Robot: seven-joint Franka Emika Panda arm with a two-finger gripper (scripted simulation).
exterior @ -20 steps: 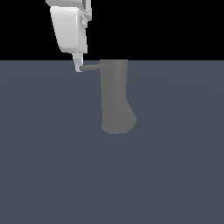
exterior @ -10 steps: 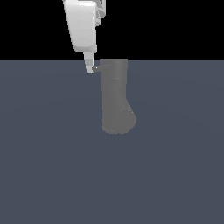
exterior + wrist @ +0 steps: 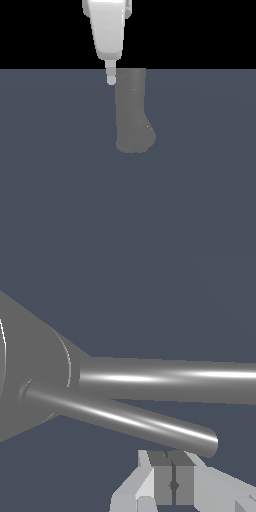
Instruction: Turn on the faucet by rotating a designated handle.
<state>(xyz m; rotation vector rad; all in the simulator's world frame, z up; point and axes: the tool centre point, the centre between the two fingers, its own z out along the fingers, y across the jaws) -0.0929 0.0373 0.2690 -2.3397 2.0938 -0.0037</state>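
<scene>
Slate-blue floor (image 3: pixel 60 200), black backdrop (image 3: pixel 200 30)

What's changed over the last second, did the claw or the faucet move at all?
The claw slid toward the exterior view's right and now hangs right beside the top of the faucet. Its fingers are pressed together, gripping nothing, and the wrist view shows the handle lying just off the fingertips. The faucet body stands where it stood; the handle has turned.
</scene>
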